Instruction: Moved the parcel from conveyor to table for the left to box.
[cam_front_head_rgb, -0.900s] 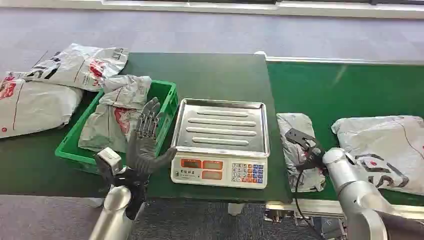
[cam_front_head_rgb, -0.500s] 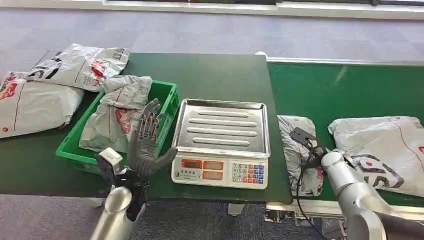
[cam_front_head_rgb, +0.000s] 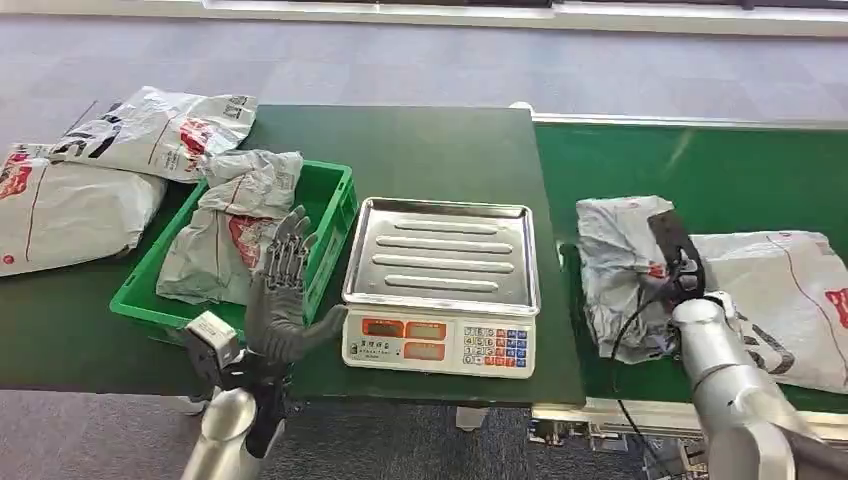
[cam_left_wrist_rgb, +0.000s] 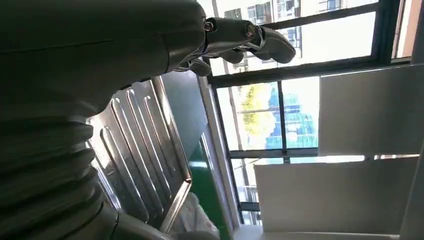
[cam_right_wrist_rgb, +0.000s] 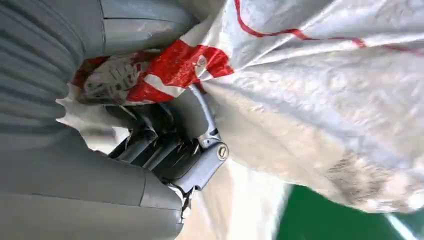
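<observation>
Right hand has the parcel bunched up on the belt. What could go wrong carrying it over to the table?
The right hand grips only a bunched fold of the parcel, so the bag may slip out in transit. Its loose end could drag across the scale beside the belt. It also lies against the neighbouring parcel, which may be dragged along.

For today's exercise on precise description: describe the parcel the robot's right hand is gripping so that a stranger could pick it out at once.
Start at the green conveyor belt right of the table holding the weighing scale. Two grey parcels lie on it; the target is the crumpled grey parcel nearer the scale. Unlike the larger flat parcel beside it, it is bunched up in the right hand.
</observation>
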